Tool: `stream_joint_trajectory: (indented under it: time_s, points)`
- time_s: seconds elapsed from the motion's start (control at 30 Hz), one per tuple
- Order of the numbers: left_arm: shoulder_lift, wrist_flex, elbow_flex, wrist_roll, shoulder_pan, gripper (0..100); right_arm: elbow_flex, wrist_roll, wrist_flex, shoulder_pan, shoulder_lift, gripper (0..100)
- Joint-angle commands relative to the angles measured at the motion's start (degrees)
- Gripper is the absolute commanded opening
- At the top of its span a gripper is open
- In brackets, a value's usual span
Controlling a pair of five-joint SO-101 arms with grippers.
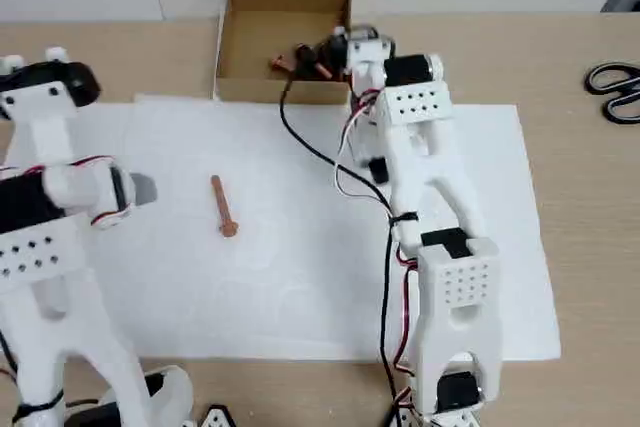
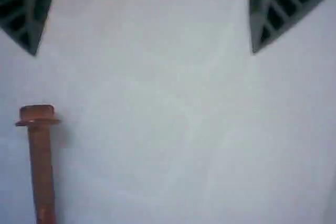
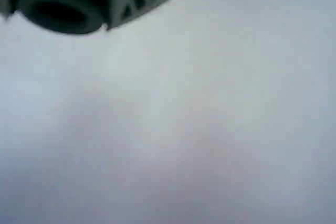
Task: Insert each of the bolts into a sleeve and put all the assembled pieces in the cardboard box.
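Wooden table, white sheet over the middle; read the high view as your clock face. Your left gripper: jaws released, fingers spread wide over bare sheet, gripping nothing. One loose bolt lies flat on the sheet near it, clear of both fingers. In the high view it's at about 9 o'clock from the sheet's centre, head at the 6 o'clock end. Your right gripper is over the sheet, outside the cardboard box. Released or clenched, can't tell. Its wrist view has a dark round part in close, too blurred to identify. Copper-and-dark pieces lie in the box just beside that gripper; contact or not, can't tell. Box touches the sheet's 12 o'clock edge. Scissors at 2 o'clock on bare table, well apart from the rest.
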Motion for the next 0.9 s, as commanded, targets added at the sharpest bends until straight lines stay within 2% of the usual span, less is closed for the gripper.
stream_joint_trajectory:
  time_s: [0.0, 0.2, 0.63, 0.7, 0.83, 0.87]
  points:
    - [0.18, 0.97, -2.77, 0.53, 2.99, 24, 1.49, 0.7, -1.01, -0.22, 0.84, 8.4]
    - [0.18, 0.97, -2.77, 0.53, 3.34, 24, 1.49, 3.08, -1.01, -0.48, 6.64, 16.5]
    - [0.18, 0.97, -2.68, 0.53, 3.34, 24, 1.85, 2.9, -0.4, -0.22, 8.4, 16.5]
    - [0.18, 0.97, -2.68, 0.53, 3.6, 24, 1.85, 2.9, -0.66, -0.31, 9.36, 14.2]
    - [0.62, 0.18, -2.33, 0.53, 3.78, 24, 1.85, 3.34, -0.66, -0.4, 10.68, 0.2]
    - [0.7, -0.35, -1.45, 0.53, 3.96, 24, 1.85, 3.43, -0.48, -0.4, 10.59, 0.6]
